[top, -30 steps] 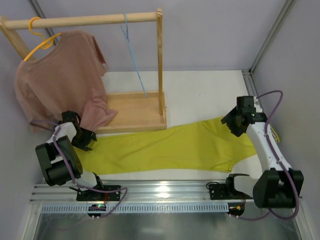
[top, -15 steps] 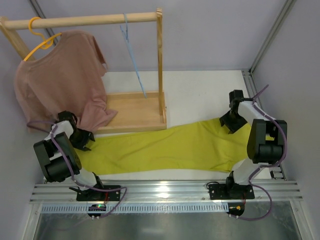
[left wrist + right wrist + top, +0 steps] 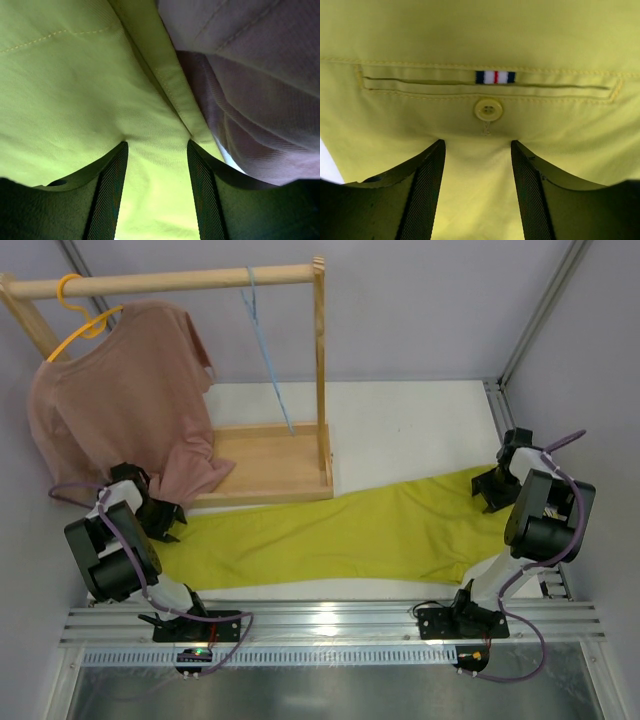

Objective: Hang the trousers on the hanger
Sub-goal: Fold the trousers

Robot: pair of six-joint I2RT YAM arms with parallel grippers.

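Observation:
The yellow-green trousers lie flat across the table, legs to the left and waist to the right. My left gripper is at the leg end, beside the pink shirt's hem. In the left wrist view its fingers are apart on the trousers cloth. My right gripper is at the waist end. In the right wrist view it is part open on the cloth just below a back pocket with a button and striped tab. The light-blue hanger hangs empty on the wooden rail.
A wooden rack has a rail and a base tray behind the trousers. A pink T-shirt on a yellow hanger drapes down to my left gripper, and shows in the left wrist view. Grey walls close both sides.
My right gripper has moved right toward the wall and down to the waist end. The trousers lie as before. My left gripper shifted slightly left.

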